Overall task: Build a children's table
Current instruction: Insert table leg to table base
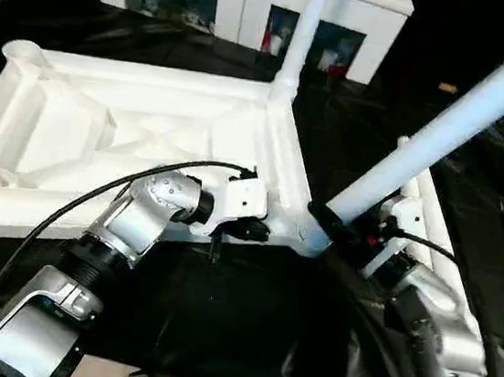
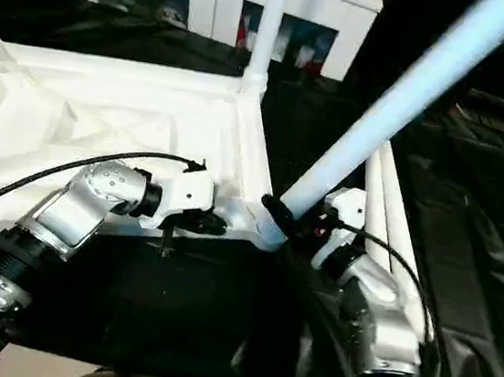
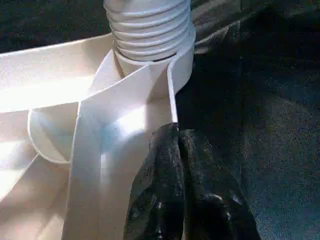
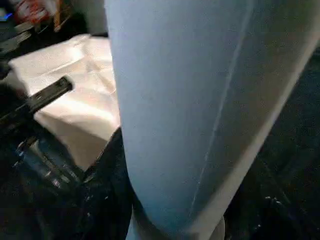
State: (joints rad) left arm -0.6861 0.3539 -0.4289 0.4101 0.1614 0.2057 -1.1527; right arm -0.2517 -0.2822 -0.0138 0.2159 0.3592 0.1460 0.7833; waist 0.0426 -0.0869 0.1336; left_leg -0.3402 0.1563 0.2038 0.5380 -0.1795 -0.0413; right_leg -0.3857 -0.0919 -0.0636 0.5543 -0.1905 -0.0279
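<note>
Right tool (image 1: 329, 218) | grips tilted leg (image 1: 443, 129) | at tabletop (image 1: 148, 139) corner

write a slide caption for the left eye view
Right gripper holds a tilted leg at the tabletop's near corner socket; left gripper braces the rim.

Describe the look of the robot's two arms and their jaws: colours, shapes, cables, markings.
Both forearms are silver metal cylinders with black ribbed collars near the elbow end. The left arm ends in a rounded silver wrist joint and a white boxy housing; a thin black cable loops over it. The left gripper has two black, glossy, rounded fingers. The right arm has a white wrist housing, a small red detail and a black cable.
</note>
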